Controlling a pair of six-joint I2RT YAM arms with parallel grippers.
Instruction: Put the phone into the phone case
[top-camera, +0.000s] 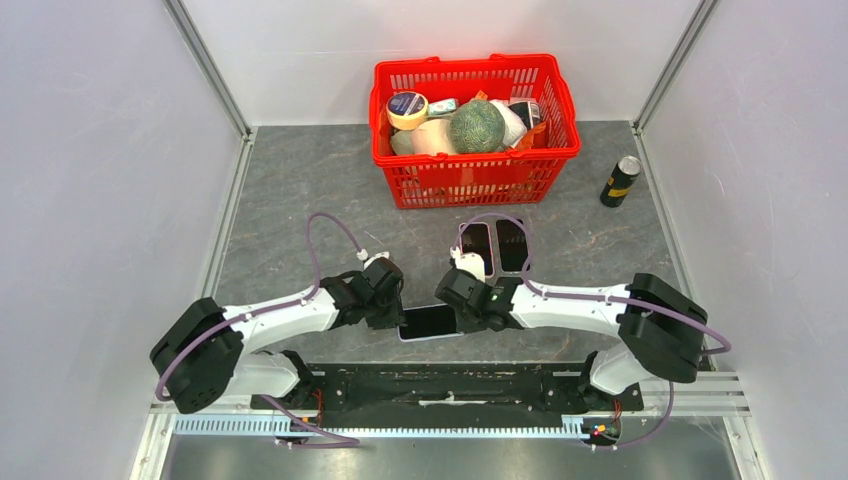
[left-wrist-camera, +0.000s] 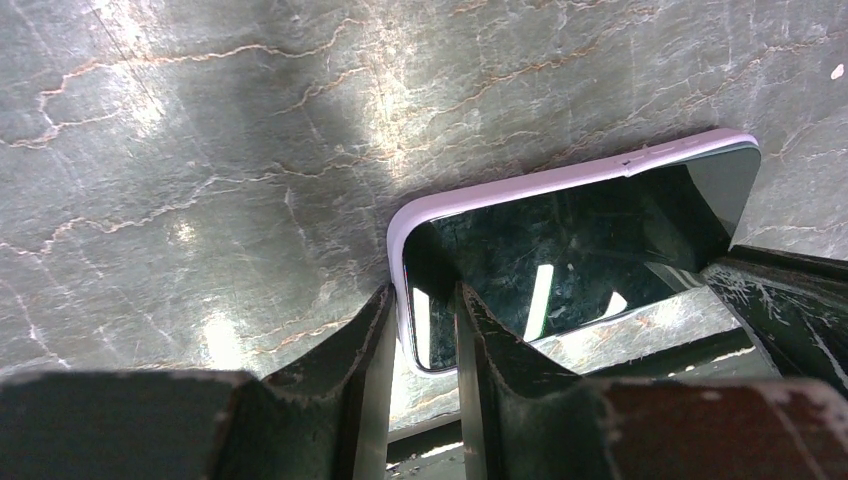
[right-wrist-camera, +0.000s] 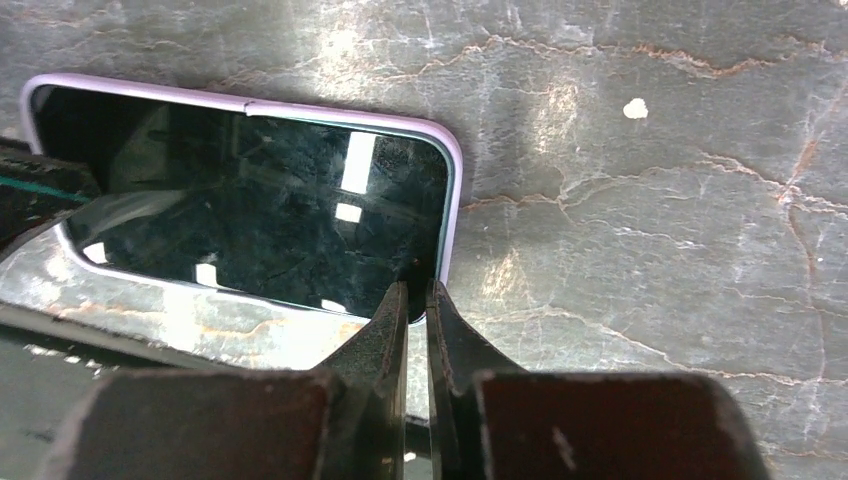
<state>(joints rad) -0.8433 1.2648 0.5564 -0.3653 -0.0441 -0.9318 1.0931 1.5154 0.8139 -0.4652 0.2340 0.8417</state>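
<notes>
The phone (top-camera: 430, 322), dark screen up, lies flat inside the lilac phone case (left-wrist-camera: 520, 184) near the table's front edge. The case rim runs all round the screen in the right wrist view (right-wrist-camera: 250, 104). My left gripper (top-camera: 392, 310) is at the phone's left end. Its jaws are a narrow gap apart and straddle the case's end rim (left-wrist-camera: 422, 295), one finger outside the rim and one over the screen. My right gripper (top-camera: 462, 312) is at the phone's right end, its jaws closed together with the tips at the near right corner (right-wrist-camera: 417, 290).
Two more dark phone-shaped items (top-camera: 494, 245) lie side by side just beyond the right gripper. A red basket (top-camera: 472, 170) full of groceries stands at the back. A black can (top-camera: 620, 181) stands to its right. The arms' base rail (top-camera: 450, 385) runs along the near edge.
</notes>
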